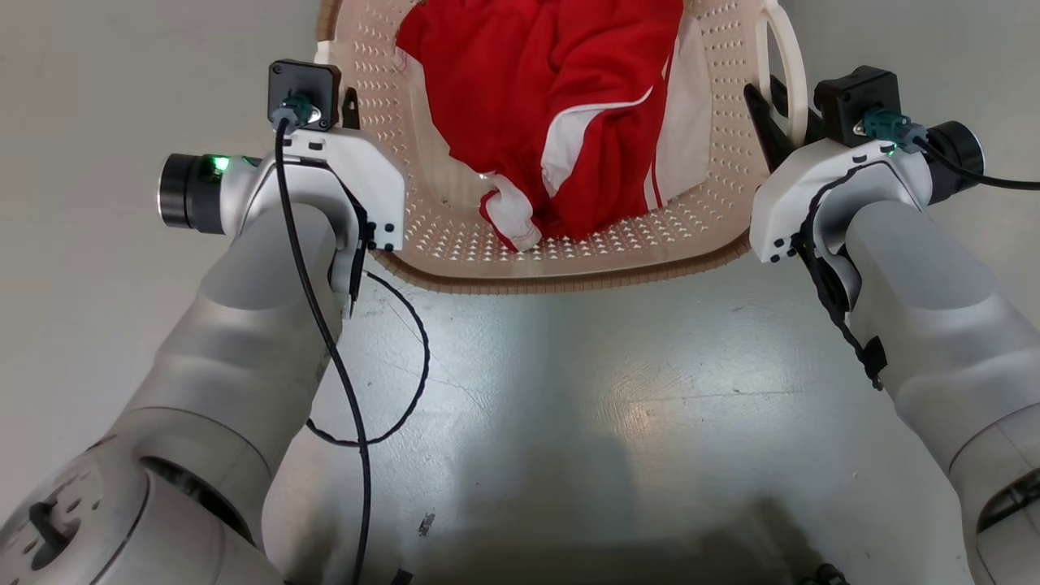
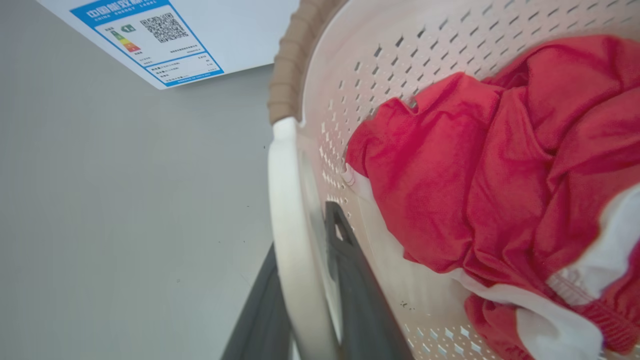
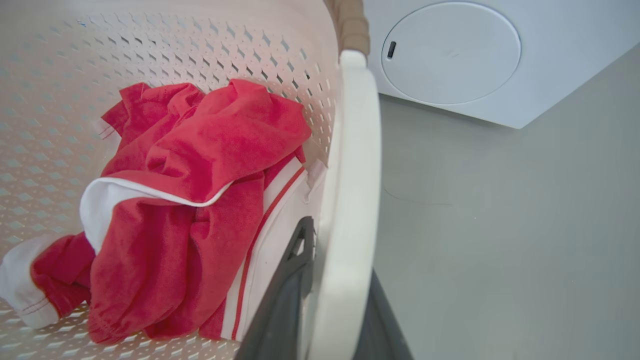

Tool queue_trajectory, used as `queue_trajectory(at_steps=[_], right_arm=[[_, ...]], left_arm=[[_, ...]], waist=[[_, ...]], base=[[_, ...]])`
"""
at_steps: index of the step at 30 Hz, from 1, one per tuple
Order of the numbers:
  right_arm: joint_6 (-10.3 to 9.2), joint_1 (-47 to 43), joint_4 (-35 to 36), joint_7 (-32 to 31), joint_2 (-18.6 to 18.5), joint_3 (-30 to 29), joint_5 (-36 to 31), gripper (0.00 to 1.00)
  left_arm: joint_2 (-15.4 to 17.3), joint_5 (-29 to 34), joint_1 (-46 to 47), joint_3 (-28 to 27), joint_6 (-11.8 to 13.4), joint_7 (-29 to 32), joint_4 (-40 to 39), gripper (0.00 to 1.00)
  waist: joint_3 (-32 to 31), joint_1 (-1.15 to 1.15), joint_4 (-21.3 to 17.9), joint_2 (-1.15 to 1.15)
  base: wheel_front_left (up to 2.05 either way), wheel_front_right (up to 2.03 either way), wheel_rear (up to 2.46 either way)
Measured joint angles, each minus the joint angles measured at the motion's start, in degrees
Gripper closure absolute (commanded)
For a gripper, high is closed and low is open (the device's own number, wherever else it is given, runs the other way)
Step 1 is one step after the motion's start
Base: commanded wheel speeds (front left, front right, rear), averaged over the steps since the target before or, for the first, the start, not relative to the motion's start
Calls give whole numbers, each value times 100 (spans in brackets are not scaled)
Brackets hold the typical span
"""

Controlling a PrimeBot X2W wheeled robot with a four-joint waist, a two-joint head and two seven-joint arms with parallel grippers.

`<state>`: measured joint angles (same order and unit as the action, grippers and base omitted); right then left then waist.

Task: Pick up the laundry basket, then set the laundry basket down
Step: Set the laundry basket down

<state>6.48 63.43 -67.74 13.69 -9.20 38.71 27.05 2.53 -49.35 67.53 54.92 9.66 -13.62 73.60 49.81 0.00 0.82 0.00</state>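
Note:
The laundry basket [image 1: 569, 280], cream and perforated with a brown rim, sits at the top of the head view between my two arms. A red and white garment [image 1: 552, 81] lies inside it. My left gripper [image 1: 341, 101] is at the basket's left side. In the left wrist view the left gripper [image 2: 302, 227] has its dark fingers shut on either side of the white left handle [image 2: 287, 200]. My right gripper [image 1: 776, 110] is shut the same way on the white right handle [image 3: 352, 150], one finger inside the basket and one outside. I cannot tell whether the basket rests on the floor.
A white washing machine with a round door [image 3: 450, 50] stands just beyond the basket, and its blue energy label [image 2: 150, 40] shows past the left handle. Grey floor [image 1: 609, 406] lies between my arms. A black cable [image 1: 406, 366] loops off my left forearm.

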Motion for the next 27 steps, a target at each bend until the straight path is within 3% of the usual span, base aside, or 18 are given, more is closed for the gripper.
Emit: queue_trajectory(at_steps=[8,20,21,22,23,24,27], right_arm=[[0,-168,250,1,35,-709,-517,100],[0,-386,289,11,222,-1294,-977,100],[1,-386,302,10,226,-1369,-1006,88],[1,-386,323,10,227,-1441,-1045,53],[11,-386,360,10,220,-1477,-1143,0],[41,-385,410,22,223,-1505,-1247,0],[62,-386,542,62,282,-1722,-1470,0]], left_arm=[[25,42,152,18,25,-51,7,100],[76,49,154,99,26,133,35,100],[75,48,154,97,51,133,35,93],[70,49,155,98,85,129,32,56],[66,52,165,113,96,157,34,25],[63,52,176,123,134,209,37,0],[23,51,192,126,198,210,34,0]], waist=[[227,0,-15,0],[273,0,-27,0],[277,0,-26,0],[283,0,-23,0],[290,0,-20,0],[296,0,-18,0],[301,0,-8,0]], base=[[0,0,0],[0,0,0],[0,0,0],[0,0,0],[0,0,0],[0,0,0],[0,0,0]])
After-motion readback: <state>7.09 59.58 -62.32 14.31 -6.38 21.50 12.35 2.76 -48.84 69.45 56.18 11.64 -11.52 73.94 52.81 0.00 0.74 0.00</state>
